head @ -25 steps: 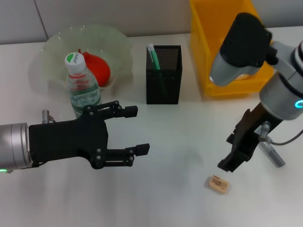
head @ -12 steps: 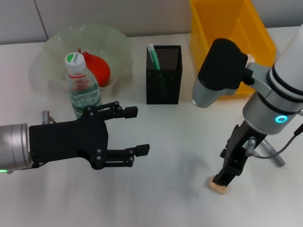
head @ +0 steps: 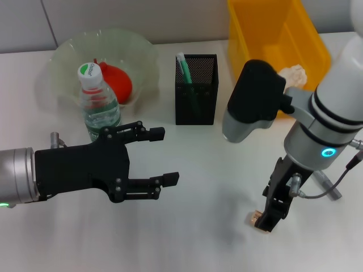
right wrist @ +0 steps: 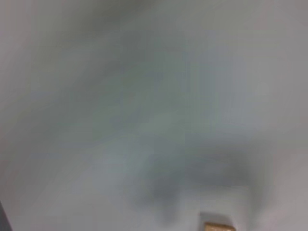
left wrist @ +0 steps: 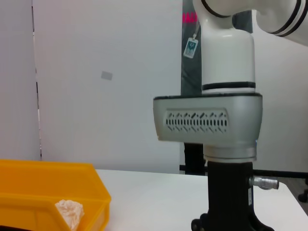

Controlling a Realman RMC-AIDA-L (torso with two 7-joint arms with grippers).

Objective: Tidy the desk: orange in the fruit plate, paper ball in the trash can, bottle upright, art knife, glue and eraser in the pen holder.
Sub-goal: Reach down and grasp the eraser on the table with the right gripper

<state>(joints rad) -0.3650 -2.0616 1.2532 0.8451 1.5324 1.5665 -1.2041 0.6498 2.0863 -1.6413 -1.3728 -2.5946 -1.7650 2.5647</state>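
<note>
My right gripper (head: 267,218) is down at the table's front right, right over the tan eraser (head: 253,217), which it mostly covers; a sliver of the eraser (right wrist: 217,226) shows in the right wrist view. A grey stick-like tool (head: 324,177) lies just behind that arm. The black mesh pen holder (head: 196,89) holds a green item. The bottle (head: 97,105) stands upright beside the glass fruit plate (head: 68,54), and the orange (head: 117,83) lies in the plate. The paper ball (head: 292,73) lies in the yellow trash can (head: 258,34). My left gripper (head: 168,156) hovers open and empty at the front left.
The yellow trash can (left wrist: 48,185) with the paper ball (left wrist: 70,212) also shows in the left wrist view, next to the right arm (left wrist: 211,125). Bare white table lies between the two grippers.
My right arm swung left and lowered its gripper onto the eraser, which was in plain sight a second ago. The left arm has not moved.
</note>
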